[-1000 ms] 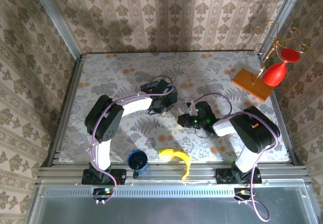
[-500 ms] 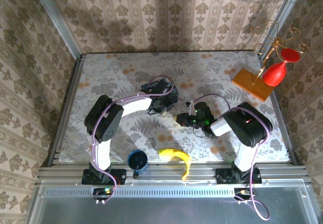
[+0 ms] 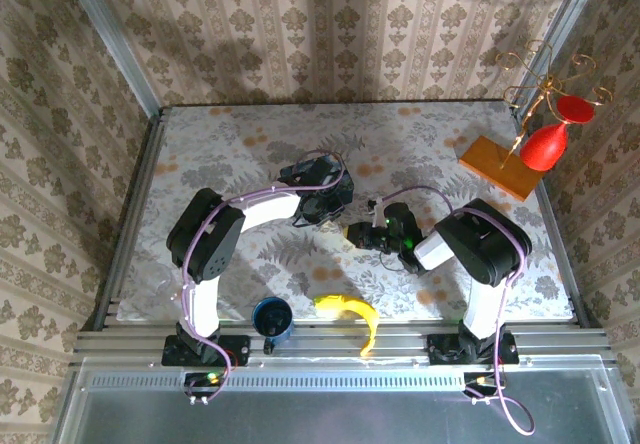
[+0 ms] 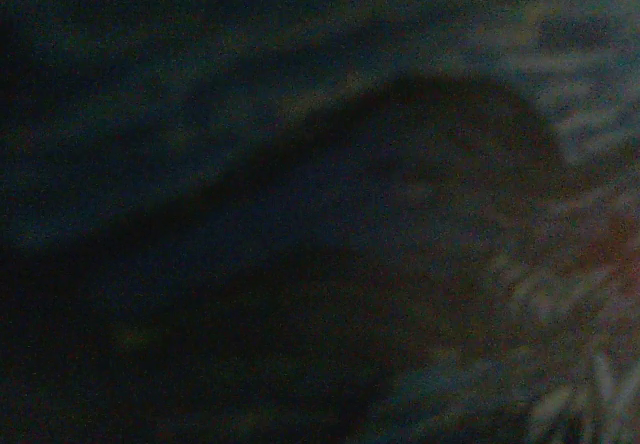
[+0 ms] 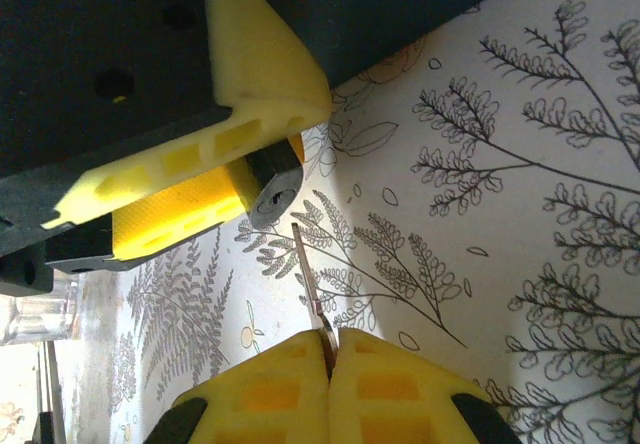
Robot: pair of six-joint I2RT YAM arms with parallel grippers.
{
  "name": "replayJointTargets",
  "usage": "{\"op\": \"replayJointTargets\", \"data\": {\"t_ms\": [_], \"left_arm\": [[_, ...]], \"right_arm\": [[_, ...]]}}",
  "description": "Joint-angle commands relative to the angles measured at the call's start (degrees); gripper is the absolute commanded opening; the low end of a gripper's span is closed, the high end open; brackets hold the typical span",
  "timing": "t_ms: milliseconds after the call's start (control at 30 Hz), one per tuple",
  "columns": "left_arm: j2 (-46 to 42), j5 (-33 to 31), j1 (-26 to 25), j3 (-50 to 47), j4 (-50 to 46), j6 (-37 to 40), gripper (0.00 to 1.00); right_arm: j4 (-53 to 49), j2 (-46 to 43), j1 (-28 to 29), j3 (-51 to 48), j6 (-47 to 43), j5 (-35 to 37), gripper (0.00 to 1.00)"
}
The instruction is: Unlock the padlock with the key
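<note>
In the right wrist view the padlock [image 5: 273,192] is a small dark lump whose round grey face with its keyhole points at me. It sits pinched between the yellow fingers [image 5: 262,84] of my left gripper [image 3: 326,205], which is shut on it just above the table. My right gripper [image 5: 328,356] is shut on the key [image 5: 311,282]. The thin blade sticks out from between the pads, its tip just below and right of the keyhole, a small gap away. Seen from above, the right gripper [image 3: 352,232] is close to the left gripper, on its lower right. The left wrist view is dark and blurred.
A blue mug [image 3: 272,317] and a banana [image 3: 352,315] lie near the front edge between the arm bases. A wooden board [image 3: 497,167] with a wire stand and red glasses [image 3: 546,145] stands at the back right. The patterned cloth [image 3: 240,139] covers the table.
My right gripper has slid a little to the left with the key, closing on the left gripper. The left arm has stayed still.
</note>
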Motion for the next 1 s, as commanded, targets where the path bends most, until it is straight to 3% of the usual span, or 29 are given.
{"op": "replayJointTargets", "data": {"t_ms": [0,667,967], "left_arm": [[-1.32,1.4,0.17,-1.21,-0.51,-1.11,0.09],[-1.26,3.37,0.15,-1.65,0.56,-1.27,0.09],[-0.84,10.66,1.22,-0.55,0.25,-0.93,0.07]], "right_arm": [[2.08,2.06,0.6,1.22,0.45,1.44,0.0],[9.22,5.1,1.29,0.89,0.13,3.11,0.0],[11.2,4.55,1.4,0.52,-1.36,4.62,0.0]]}}
